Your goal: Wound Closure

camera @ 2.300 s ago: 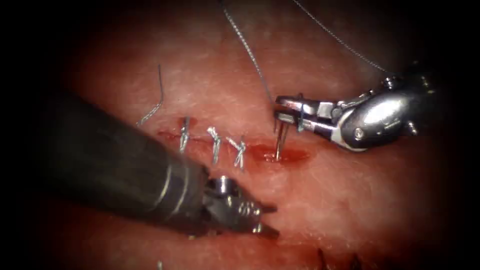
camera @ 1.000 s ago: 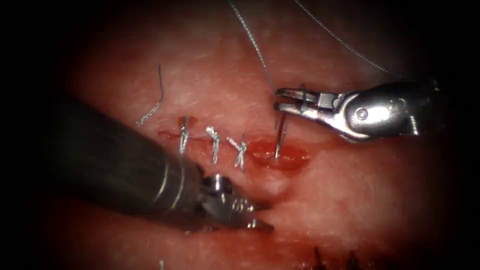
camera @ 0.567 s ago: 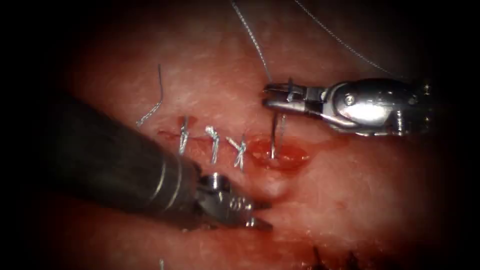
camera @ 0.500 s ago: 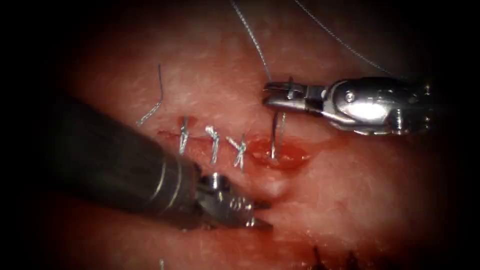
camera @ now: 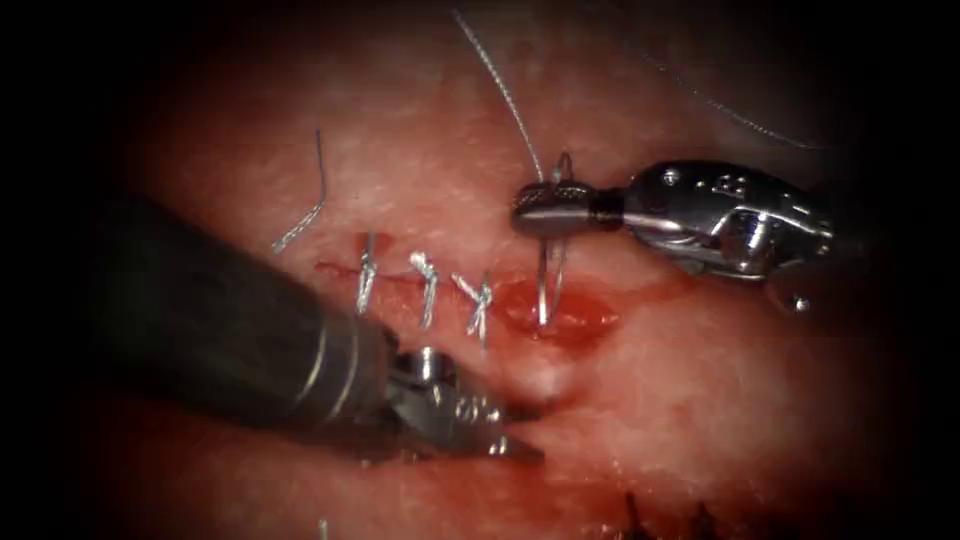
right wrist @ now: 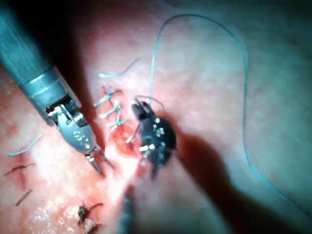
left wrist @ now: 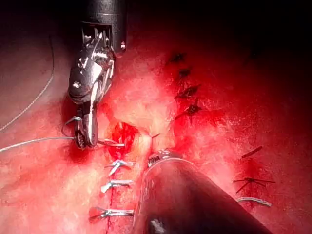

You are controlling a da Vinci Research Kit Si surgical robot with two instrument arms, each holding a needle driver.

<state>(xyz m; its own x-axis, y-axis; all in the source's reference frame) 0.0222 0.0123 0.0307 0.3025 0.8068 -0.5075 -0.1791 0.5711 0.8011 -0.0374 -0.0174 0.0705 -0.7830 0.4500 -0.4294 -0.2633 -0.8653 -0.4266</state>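
Right tool (camera: 530,208): jaws pinched on the needle (camera: 545,285) near its rear end. The needle hangs directly below the jaws, its point sunk in the red fluid (camera: 560,310) of the open cut (camera: 555,312); how deep it sits in the tissue (camera: 700,400) is hidden.
Thread (camera: 500,90): rises from the jaws, cut off at the frame edge.
Left tool (camera: 505,432): tips spread slightly, pressing on tissue below the cut, holding nothing.
Three stitches (camera: 428,288): left of the needle.
Cut thread end (camera: 305,205): farther left.
Surroundings: dark.
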